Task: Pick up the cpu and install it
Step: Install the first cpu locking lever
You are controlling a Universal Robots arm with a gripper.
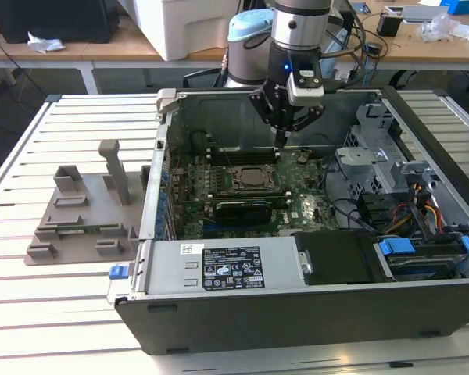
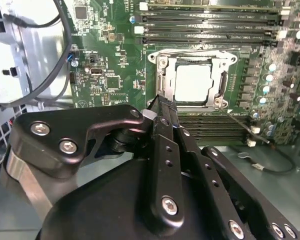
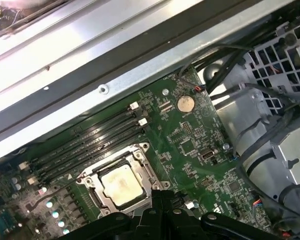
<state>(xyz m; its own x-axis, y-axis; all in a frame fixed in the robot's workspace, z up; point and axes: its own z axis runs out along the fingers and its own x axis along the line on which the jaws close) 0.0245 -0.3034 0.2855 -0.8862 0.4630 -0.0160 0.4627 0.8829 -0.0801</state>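
Open computer case on a slatted table, seen in the exterior view and in both wrist views. The cpu is shown lying flat in the socket of the green motherboard, its pale metal top exposed through the window of the retaining frame; the picking-up and placing are therefore judged to be done. A thin lever is seen angled away from the socket, and whether the frame is latched cannot be told, so the locking may remain. The gripper is held above the board, at about 1 o'clock of the socket in the exterior view and apart from the chip. Its fingers are drawn together to a single point with no gap between the tips, and nothing is gripped or touched by them. A black card lies at 6 o'clock of the socket, and a grey tray rests outside the case at 9 o'clock.
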